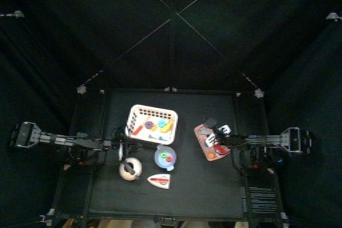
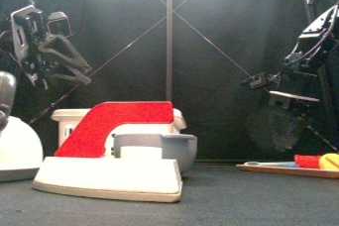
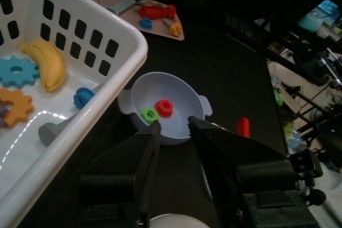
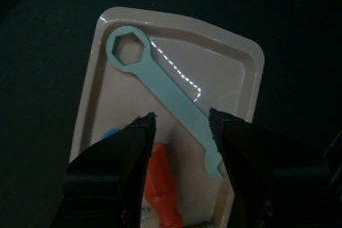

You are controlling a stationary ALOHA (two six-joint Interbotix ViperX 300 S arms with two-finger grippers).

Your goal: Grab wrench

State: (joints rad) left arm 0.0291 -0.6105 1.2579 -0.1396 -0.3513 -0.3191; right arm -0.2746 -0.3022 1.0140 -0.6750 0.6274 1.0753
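Right wrist view shows the pale blue wrench (image 4: 167,82) lying flat on a reddish tray (image 4: 100,92), beside an orange piece (image 4: 160,177). Its long axis is slanted: the ring head is far from the right gripper (image 4: 183,122) and the handle end lies between the two fingers, which stand wide apart and hold nothing. I judge the fingers must go down across the handle.

Top view puts the tray (image 1: 210,140) near the table's right edge, just beside the right gripper (image 1: 238,144). The left gripper (image 1: 100,152) is well apart, beyond the white basket (image 1: 154,122), so the right arm is nearer.

Front view shows the tray's edge (image 2: 284,168); the wrench is visible there.

Left wrist view shows the left fingers a little apart and empty over a blue bowl (image 3: 163,97).
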